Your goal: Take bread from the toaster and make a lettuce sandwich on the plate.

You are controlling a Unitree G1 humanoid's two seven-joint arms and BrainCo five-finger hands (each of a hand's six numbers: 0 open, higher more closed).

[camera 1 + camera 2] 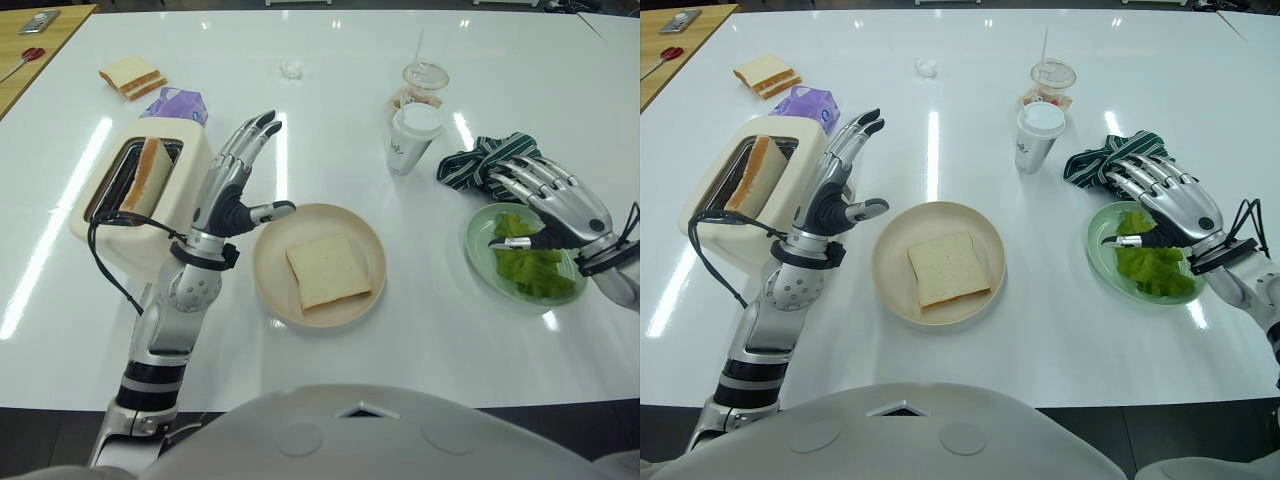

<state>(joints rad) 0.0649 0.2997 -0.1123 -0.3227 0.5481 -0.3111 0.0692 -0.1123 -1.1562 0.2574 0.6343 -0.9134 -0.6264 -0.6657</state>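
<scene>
Bread slice lies flat on the beige plate — a second slice stands in the toaster.
Your left hand is raised between toaster and plate, fingers straight, holding nothing; your right hand hovers palm-down over the lettuce on the green plate — fingers extended, nothing gripped.

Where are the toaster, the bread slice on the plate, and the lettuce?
Toaster (192,155): left eye view, on its cream top casing beside the slot.
Bread slice (328,270): left eye view, on the middle of its top face.
Lettuce (535,272): left eye view, on the near green leaves.
</scene>
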